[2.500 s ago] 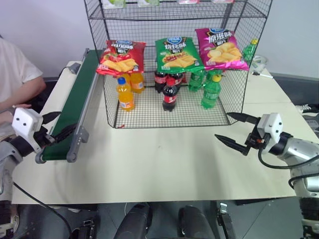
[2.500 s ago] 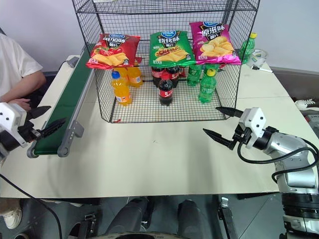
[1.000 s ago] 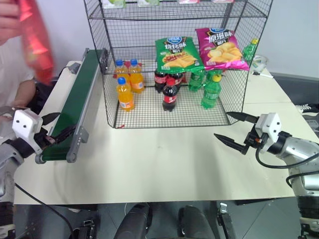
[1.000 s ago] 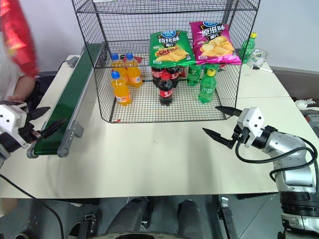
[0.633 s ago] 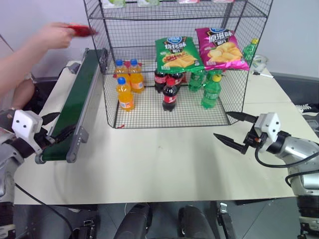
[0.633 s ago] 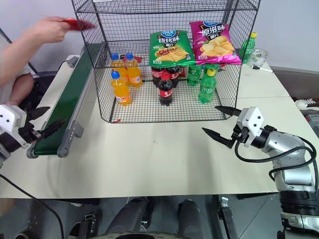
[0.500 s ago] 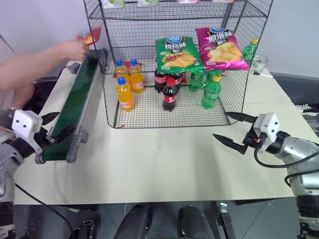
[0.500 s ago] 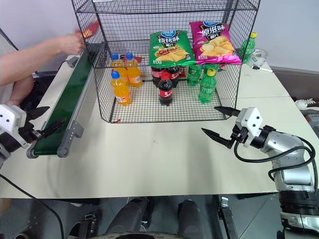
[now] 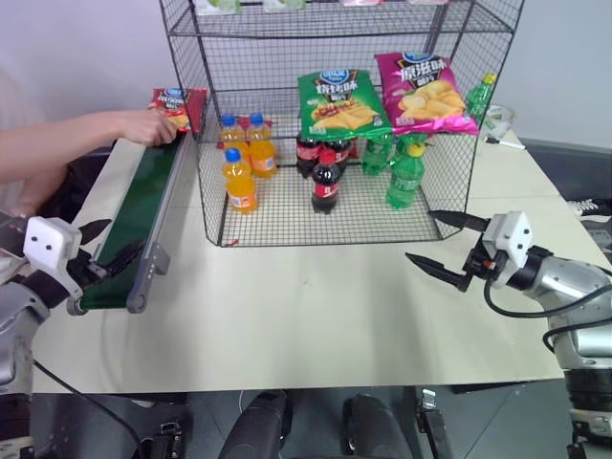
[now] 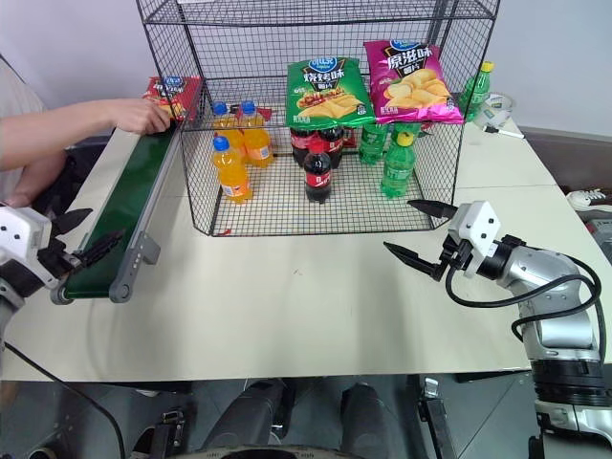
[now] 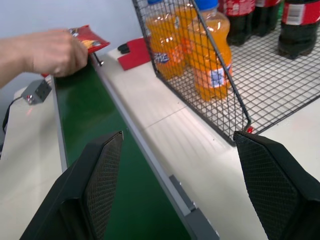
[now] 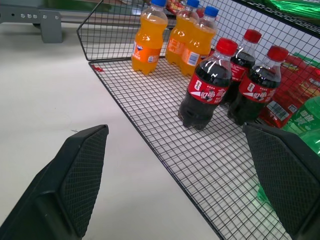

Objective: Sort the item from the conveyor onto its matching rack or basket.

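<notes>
- My left gripper [image 9: 100, 247] hangs at the near end of the conveyor [image 9: 143, 201], fingers spread wide with nothing between them; I'd leave it there, level and lined up with the belt
- My right gripper [image 10: 421, 232] waits over the bare table [image 9: 316, 306] in front of the rack [image 9: 335, 124], also spread wide and empty, and I see no call to use it for this step
- On the rack's lower tier stand orange soda bottles [image 9: 239, 177], cola bottles [image 9: 325, 182] and green bottles [image 9: 404, 177]; on the tier above lie a green chip bag [image 9: 337, 100] and a pink chip bag [image 9: 421, 91], with a free space to their left
- The red chip bag [image 9: 177, 103] is at the far end of the conveyor, with a person's hand [image 9: 143, 124] on it
- My judgement: wait until the hand is off, let the bag come between the left fingers, pinch it by an edge rather than the puffed middle, since crinkly foil slips, then lift it clear of the side rail before swinging toward that free space
</notes>
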You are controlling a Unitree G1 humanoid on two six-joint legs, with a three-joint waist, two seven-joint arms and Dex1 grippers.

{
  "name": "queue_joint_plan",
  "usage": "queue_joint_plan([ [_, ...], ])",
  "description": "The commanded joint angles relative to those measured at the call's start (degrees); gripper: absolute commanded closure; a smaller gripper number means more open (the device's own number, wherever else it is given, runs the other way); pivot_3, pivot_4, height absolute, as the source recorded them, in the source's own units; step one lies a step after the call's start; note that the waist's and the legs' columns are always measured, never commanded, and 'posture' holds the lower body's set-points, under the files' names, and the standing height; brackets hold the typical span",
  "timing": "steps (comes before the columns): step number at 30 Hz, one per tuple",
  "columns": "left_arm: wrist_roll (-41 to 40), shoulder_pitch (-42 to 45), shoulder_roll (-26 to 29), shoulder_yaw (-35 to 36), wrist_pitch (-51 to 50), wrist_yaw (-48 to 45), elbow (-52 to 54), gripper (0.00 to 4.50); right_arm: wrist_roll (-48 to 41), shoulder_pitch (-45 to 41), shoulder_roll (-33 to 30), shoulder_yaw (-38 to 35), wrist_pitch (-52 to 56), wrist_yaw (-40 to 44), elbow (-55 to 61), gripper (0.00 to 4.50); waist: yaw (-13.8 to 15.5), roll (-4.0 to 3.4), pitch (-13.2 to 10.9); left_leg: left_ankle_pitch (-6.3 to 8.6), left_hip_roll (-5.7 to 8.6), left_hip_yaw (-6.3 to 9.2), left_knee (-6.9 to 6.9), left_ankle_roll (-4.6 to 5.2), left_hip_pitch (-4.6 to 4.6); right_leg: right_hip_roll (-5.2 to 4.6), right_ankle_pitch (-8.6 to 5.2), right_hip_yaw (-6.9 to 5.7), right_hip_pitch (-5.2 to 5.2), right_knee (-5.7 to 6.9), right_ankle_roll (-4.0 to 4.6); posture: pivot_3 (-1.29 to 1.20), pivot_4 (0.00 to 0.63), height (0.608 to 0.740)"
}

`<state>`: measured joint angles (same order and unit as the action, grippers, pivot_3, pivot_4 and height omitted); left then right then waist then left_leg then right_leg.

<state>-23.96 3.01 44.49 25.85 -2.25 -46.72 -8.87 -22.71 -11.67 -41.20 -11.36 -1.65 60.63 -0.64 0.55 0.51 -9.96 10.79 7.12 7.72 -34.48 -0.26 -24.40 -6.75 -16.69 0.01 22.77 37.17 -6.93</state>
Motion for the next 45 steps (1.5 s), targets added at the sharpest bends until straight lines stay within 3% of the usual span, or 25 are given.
queue_joint_plan([
  [1,0.1,-0.2,0.3,2.4,1.0,1.2,1.9,0.81,-0.1,-0.7,0.5,0.0,-1.0,-0.2,0.4,0.0,0.0,0.0,0.0,0.0,0.0,0.0,0.01,0.0,0.0,0.0,0.0,0.0,0.0,0.0,0.0,0.0,0.15,0.74],
  [12,0.9,-4.7,-0.1,3.4,2.7,2.4,6.2,0.81,0.3,-2.4,1.6,2.5,-0.9,0.0,0.6,0.0,0.0,0.0,0.0,-0.03,-0.01,0.0,0.18,0.02,0.01,0.0,0.01,0.0,0.04,-0.05,-0.01,0.0,0.15,0.74],
  [19,6.1,-8.6,1.0,4.7,11.6,2.5,7.1,0.81,-4.8,-2.0,2.6,2.9,5.6,0.5,3.6,0.0,0.0,-0.02,0.0,-0.02,-0.01,-0.01,0.2,0.01,0.01,-0.01,0.0,0.02,0.04,-0.08,0.0,0.0,0.15,0.74],
  [27,24.0,-16.5,2.8,7.2,35.5,9.7,2.5,0.81,-7.9,0.7,2.9,6.5,9.5,5.3,9.0,0.0,-0.1,-0.01,0.0,0.04,-0.01,-0.03,0.24,-0.09,0.0,-0.03,0.0,0.03,0.06,-0.15,0.01,0.0,0.15,0.74],
  [32,29.4,-20.6,3.9,6.6,47.8,12.2,-0.4,0.81,-10.3,1.1,2.2,9.3,13.4,9.8,11.7,0.0,0.1,-0.01,0.0,0.05,-0.02,-0.07,0.33,-0.09,-0.01,-0.04,-0.01,0.05,0.1,-0.2,0.01,0.0,0.15,0.74],
  [37,37.3,-22.4,4.3,9.1,54.1,19.1,-3.0,0.81,-10.3,-1.4,3.4,10.5,14.3,10.5,10.6,0.0,0.1,0.02,0.0,0.06,-0.03,-0.07,0.32,-0.1,0.01,-0.04,0.03,0.03,0.11,-0.19,0.1,0.0,0.15,0.74],
  [41,49.1,-27.1,3.9,13.1,58.8,28.1,-4.8,0.81,-9.7,-2.1,4.0,11.2,14.5,10.7,9.3,0.0,-0.1,0.03,0.0,0.06,-0.04,-0.08,0.32,-0.1,0.0,-0.02,0.03,0.03,0.3,-0.19,0.08,0.0,0.15,0.74],
  [45,54.7,-30.2,2.7,14.8,58.7,35.6,-4.8,0.81,-9.5,-2.6,4.5,11.2,14.6,10.9,8.6,0.0,0.1,0.04,0.0,0.05,-0.04,-0.11,0.34,-0.09,-0.02,-0.03,0.04,0.01,0.35,-0.19,0.0,0.0,0.15,0.74],
])
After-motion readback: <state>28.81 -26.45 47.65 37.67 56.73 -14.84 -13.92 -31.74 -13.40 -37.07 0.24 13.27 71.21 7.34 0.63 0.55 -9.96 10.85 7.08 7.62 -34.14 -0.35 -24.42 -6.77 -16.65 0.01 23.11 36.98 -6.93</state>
